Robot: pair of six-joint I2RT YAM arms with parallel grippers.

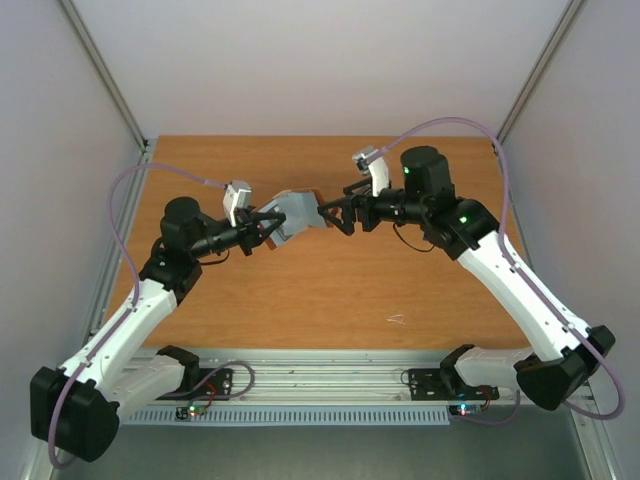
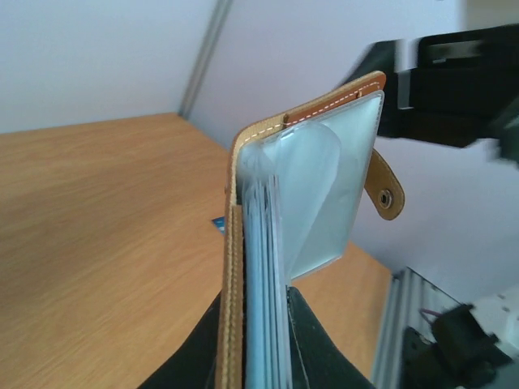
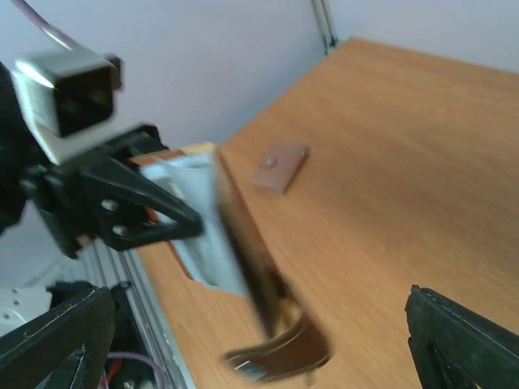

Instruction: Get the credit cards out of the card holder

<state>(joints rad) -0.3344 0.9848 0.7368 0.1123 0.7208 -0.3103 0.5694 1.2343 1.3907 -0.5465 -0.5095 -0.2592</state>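
Left gripper (image 1: 268,229) clamped; right gripper (image 1: 335,214) spread

Brown card holder (image 2: 268,267), open, raised, pockets showing

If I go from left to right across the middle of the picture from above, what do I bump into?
left gripper → card holder → right gripper

Orange wooden table (image 1: 330,300) between pale walls (image 1: 320,60)
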